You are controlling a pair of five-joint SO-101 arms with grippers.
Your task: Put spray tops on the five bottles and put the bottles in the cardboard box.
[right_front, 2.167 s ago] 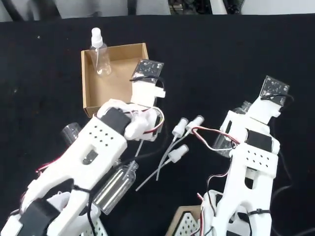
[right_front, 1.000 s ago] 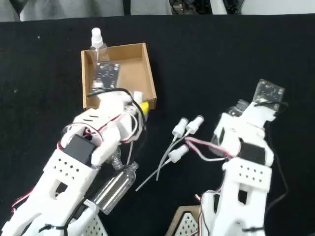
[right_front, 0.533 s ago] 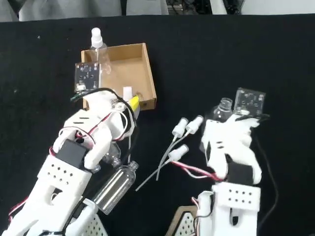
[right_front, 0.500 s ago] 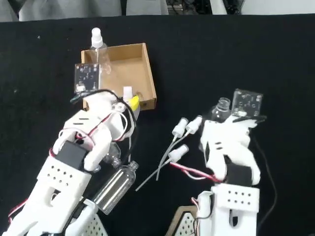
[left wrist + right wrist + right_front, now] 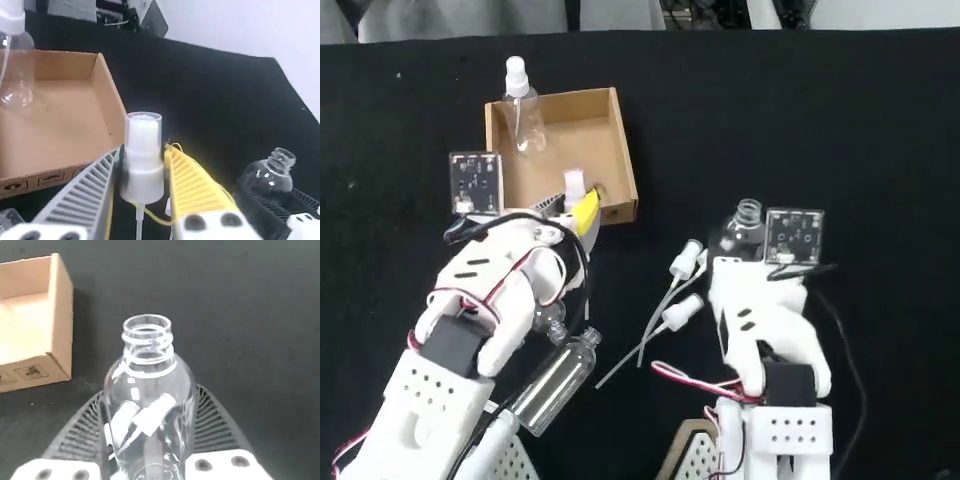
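My left gripper (image 5: 142, 162) is shut on a white spray top (image 5: 143, 157) with its thin tube hanging down; in the high view that spray top (image 5: 576, 188) sits just at the cardboard box's front wall (image 5: 620, 210). My right gripper (image 5: 148, 427) is shut on a clear open-necked bottle (image 5: 148, 410), held upright; the same bottle (image 5: 738, 227) shows right of three loose spray tops (image 5: 685, 262). One capped bottle (image 5: 521, 105) leans at the box's far left corner. Another open bottle (image 5: 555, 380) lies on the table beside the left arm.
The black table stretches open to the right and behind the box. A further clear bottle (image 5: 549, 318) is half hidden under the left arm. A perforated white base plate (image 5: 698, 458) lies at the near edge between the arms.
The left gripper with its spray top swung left from the box's right front corner toward its front middle. The right gripper carried the open bottle left, closer to the loose spray tops.
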